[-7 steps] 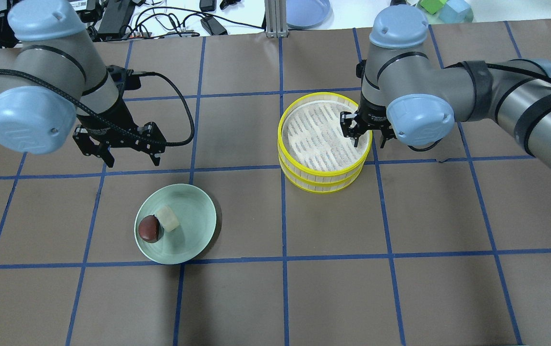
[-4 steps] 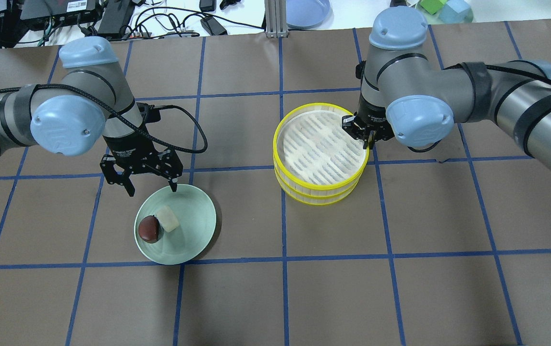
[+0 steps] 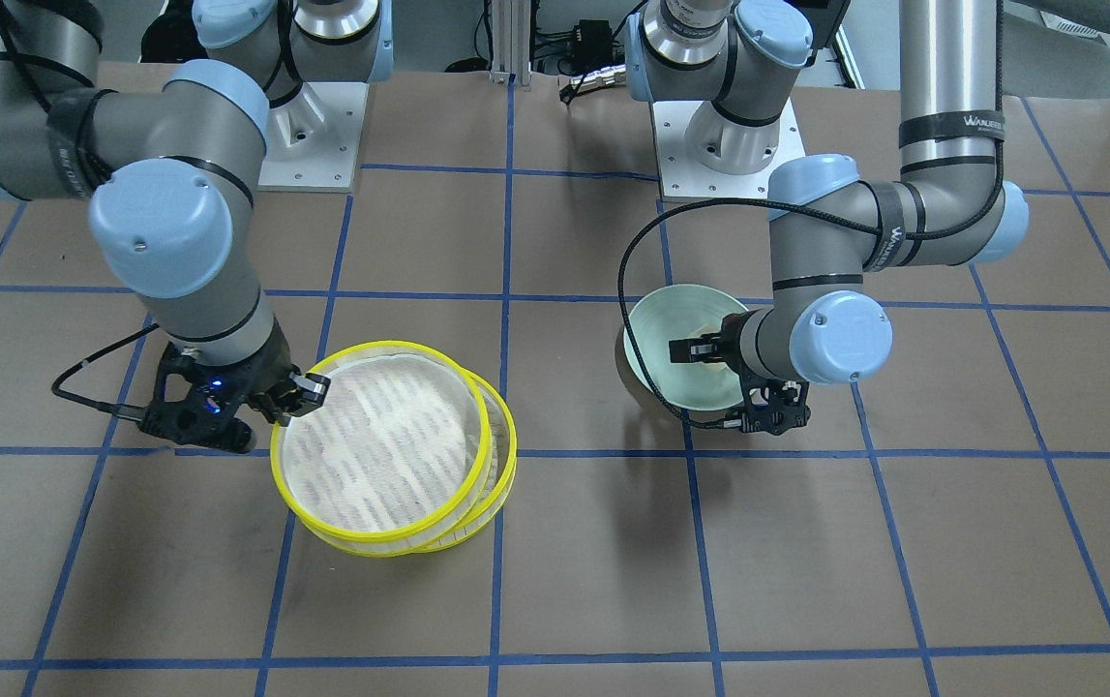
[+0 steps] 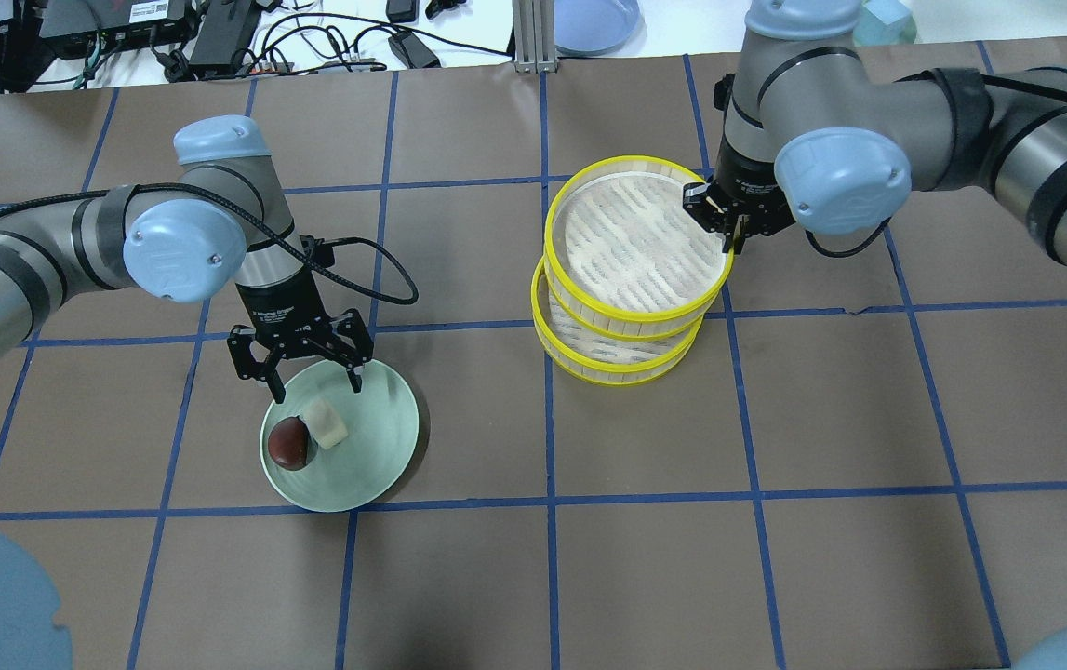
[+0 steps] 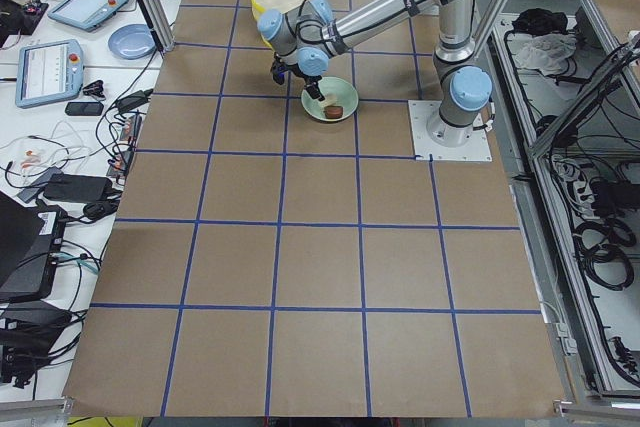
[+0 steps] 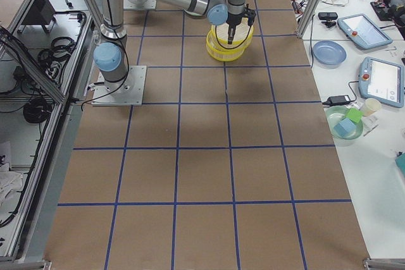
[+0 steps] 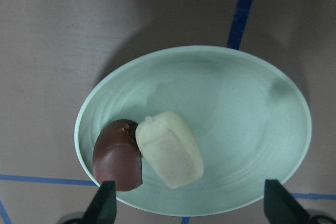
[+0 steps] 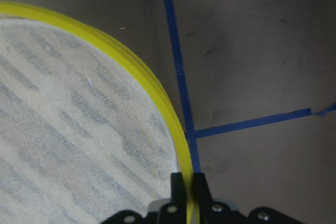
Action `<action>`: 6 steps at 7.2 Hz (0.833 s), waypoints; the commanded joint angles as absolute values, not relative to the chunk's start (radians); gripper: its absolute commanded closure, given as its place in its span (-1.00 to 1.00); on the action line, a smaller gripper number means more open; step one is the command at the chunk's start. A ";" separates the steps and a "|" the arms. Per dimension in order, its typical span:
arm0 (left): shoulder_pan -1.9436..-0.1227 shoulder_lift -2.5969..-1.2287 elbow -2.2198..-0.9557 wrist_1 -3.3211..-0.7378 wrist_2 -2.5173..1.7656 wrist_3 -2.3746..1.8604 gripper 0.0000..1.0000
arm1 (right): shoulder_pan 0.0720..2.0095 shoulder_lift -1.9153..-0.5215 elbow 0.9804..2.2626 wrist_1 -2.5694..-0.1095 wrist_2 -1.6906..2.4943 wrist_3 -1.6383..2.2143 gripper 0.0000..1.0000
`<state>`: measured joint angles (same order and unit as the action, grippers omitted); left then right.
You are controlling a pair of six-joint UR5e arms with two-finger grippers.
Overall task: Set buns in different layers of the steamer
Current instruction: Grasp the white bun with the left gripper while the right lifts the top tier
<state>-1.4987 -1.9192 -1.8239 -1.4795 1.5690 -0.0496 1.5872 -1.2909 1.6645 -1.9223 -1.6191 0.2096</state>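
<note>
The reddish-brown bun (image 4: pixel 288 441) and the cream-white bun (image 4: pixel 325 422) lie touching on the pale green plate (image 4: pixel 375 437). My left gripper (image 4: pixel 316 391) hangs open just above the plate's far edge. In the left wrist view the brown bun (image 7: pixel 119 156) lies ahead of the left fingertip and the white bun (image 7: pixel 170 148) ahead of the gap between the open fingertips (image 7: pixel 105 205). My right gripper (image 4: pixel 726 228) is shut on the rim of the upper steamer layer (image 4: pixel 631 242). It holds that layer raised and shifted off the lower layer (image 4: pixel 626 358). Both layers are empty. The pinched yellow rim (image 8: pixel 152 87) shows in the right wrist view.
The front-facing view shows the raised layer (image 3: pixel 375 445) overlapping the lower one (image 3: pixel 506 450), and the plate (image 3: pixel 671 329) partly behind my left wrist. Cables, a blue plate (image 4: pixel 593 23) and coloured blocks lie beyond the table's far edge.
My left arm moved toward the plate and lowered its open gripper over it. My right gripper shut on the upper layer's rim, then lifted it and shifted it off the lower layer.
</note>
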 commanded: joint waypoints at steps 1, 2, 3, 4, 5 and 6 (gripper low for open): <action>-1.499 -1.957 -1.824 -1.479 1.578 -0.060 -1.00 | 1.435 -1.290 1.657 -1.872 -1.621 0.106 0.96; -1.499 -1.963 -1.821 -1.480 1.578 -0.070 0.01 | 1.398 -1.301 1.657 -1.855 -1.621 0.086 0.96; -1.499 -1.970 -1.815 -1.479 1.575 -0.098 0.91 | 1.375 -1.310 1.658 -1.815 -1.621 0.071 0.96; -1.499 -1.973 -1.813 -1.479 1.575 -0.097 1.00 | 1.374 -1.313 1.664 -1.810 -1.621 0.060 0.96; -1.499 -1.971 -1.809 -1.477 1.577 -0.095 1.00 | 1.381 -1.313 1.670 -1.812 -1.626 0.064 0.97; -1.499 -1.964 -1.798 -1.477 1.578 -0.095 1.00 | 1.382 -1.318 1.674 -1.816 -1.626 0.064 1.00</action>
